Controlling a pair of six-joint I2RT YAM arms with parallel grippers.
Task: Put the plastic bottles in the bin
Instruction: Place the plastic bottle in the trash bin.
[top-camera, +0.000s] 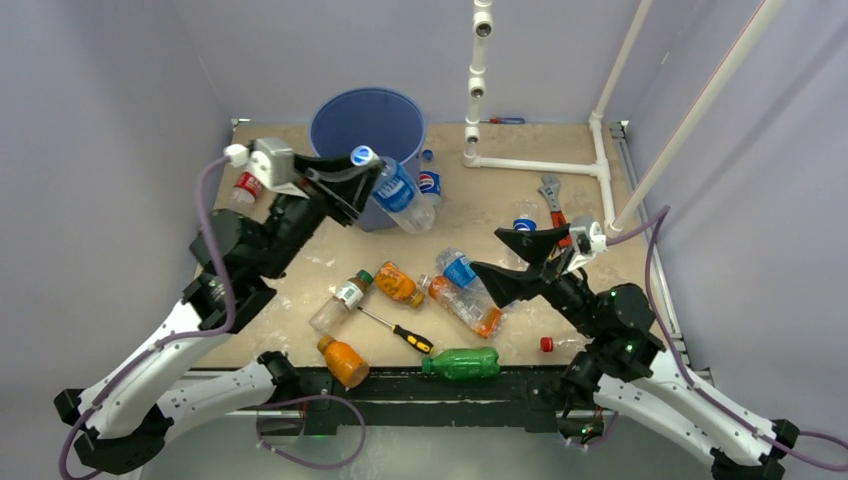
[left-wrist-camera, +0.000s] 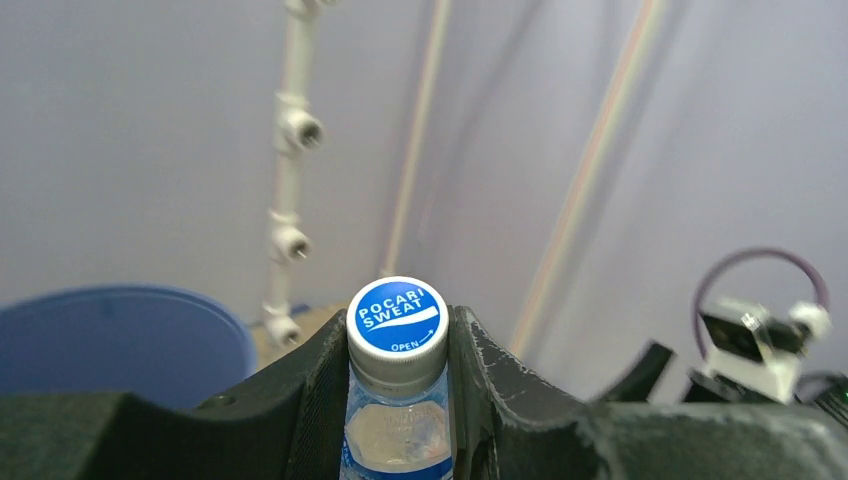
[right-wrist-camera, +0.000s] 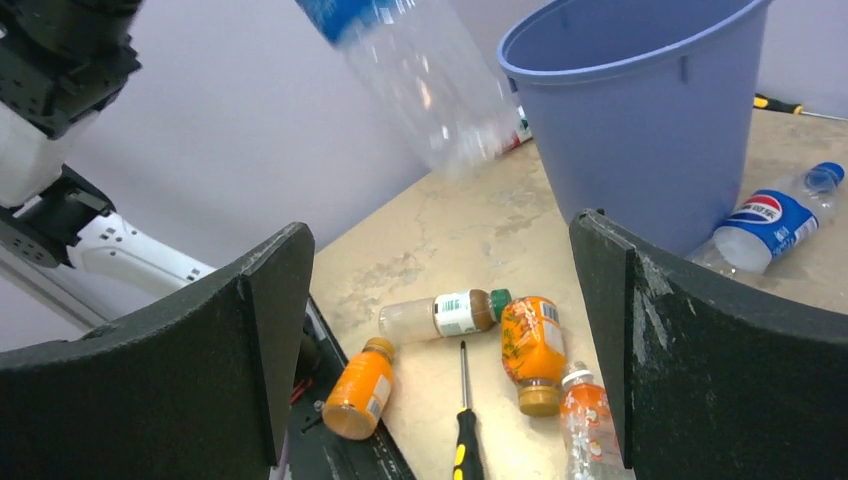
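Blue-labelled bottle (top-camera: 398, 192) is gripped at the neck by the closed left tool (top-camera: 360, 160), beside the bin (top-camera: 345, 125) wall, not over its mouth. If released here, it would likely be dropped onto the tabletop (top-camera: 490, 200). Right tool (top-camera: 515, 262) is held open, empty.

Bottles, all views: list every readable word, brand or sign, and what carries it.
"POCARI SWEAT" and "OPEN": blue cap of the raised bottle.
Pepsi globe logo, "PEPSI": blue-labelled bottle beside the bin.
Other bottle labels: too small or blurred.
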